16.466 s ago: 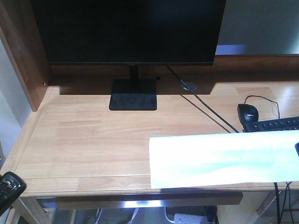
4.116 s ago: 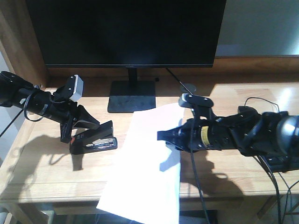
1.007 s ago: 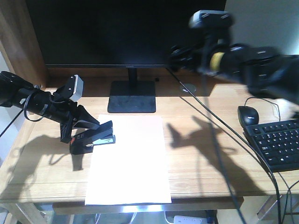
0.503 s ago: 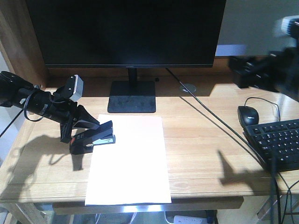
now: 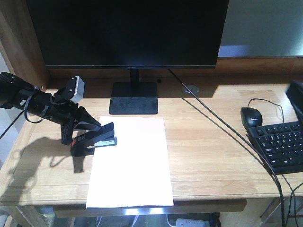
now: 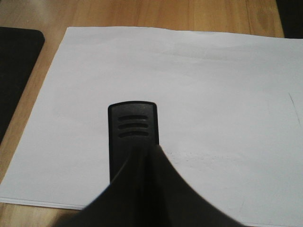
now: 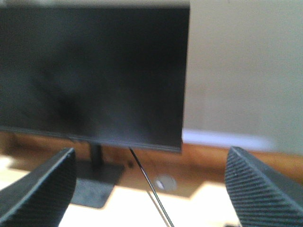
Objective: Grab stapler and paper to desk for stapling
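Observation:
The white paper (image 5: pixel 130 163) lies flat on the light-wood desk (image 5: pixel 213 156), in front of the monitor stand. My left gripper (image 5: pixel 85 134) is shut on the black stapler (image 5: pixel 97 140), which has an orange patch at its rear. The stapler's front end sits over the paper's upper left corner. In the left wrist view the stapler (image 6: pixel 132 135) sticks out past the shut gripper (image 6: pixel 142 165) above the paper (image 6: pixel 203 94). My right gripper (image 7: pixel 151 158) is open and holds nothing, raised and facing the monitor. Only a dark edge of the right arm (image 5: pixel 297 97) shows in the front view.
A large black monitor (image 5: pixel 128 33) on a square stand (image 5: pixel 134 98) fills the back of the desk. A black mouse (image 5: pixel 251 116) and keyboard (image 5: pixel 281 146) lie at the right, with a cable (image 5: pixel 222 123) running diagonally. A wooden side panel (image 5: pixel 21 52) rises at the left.
The right arm has swung from above the desk's middle to the far right, almost out of the front view. The paper lies flat farther left than before. The left arm and stapler have moved in over the desk.

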Available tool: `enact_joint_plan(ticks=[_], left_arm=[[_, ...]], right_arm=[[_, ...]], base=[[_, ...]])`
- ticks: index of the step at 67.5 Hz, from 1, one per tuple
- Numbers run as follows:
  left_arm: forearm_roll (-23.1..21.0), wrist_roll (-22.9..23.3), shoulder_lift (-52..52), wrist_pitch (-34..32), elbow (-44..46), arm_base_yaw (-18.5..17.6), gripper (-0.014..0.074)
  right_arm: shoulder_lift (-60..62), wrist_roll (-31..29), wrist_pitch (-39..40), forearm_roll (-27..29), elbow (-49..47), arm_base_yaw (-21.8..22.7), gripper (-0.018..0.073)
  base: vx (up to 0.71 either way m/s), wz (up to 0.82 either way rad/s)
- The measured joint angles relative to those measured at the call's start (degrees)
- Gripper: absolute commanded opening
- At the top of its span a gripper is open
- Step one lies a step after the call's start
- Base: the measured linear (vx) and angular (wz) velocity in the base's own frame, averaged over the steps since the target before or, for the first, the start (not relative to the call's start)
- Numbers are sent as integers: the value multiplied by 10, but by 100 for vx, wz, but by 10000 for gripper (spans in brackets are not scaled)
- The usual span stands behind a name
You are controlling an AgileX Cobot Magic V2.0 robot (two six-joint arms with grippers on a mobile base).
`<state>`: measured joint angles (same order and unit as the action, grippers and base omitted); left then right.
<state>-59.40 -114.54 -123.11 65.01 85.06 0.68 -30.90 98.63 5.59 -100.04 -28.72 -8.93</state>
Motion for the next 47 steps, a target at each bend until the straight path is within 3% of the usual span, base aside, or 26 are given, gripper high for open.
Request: enact_joint_plan(ticks=[25, 47], left_arm=[[0, 0, 0, 0, 0, 0, -8], [0, 0, 0, 0, 0, 0, -8]], right_arm=[[189, -4, 49, -2, 152, 0, 594], [260, -4, 48, -2, 187, 0, 594]], base=[[0, 0], [0, 0]])
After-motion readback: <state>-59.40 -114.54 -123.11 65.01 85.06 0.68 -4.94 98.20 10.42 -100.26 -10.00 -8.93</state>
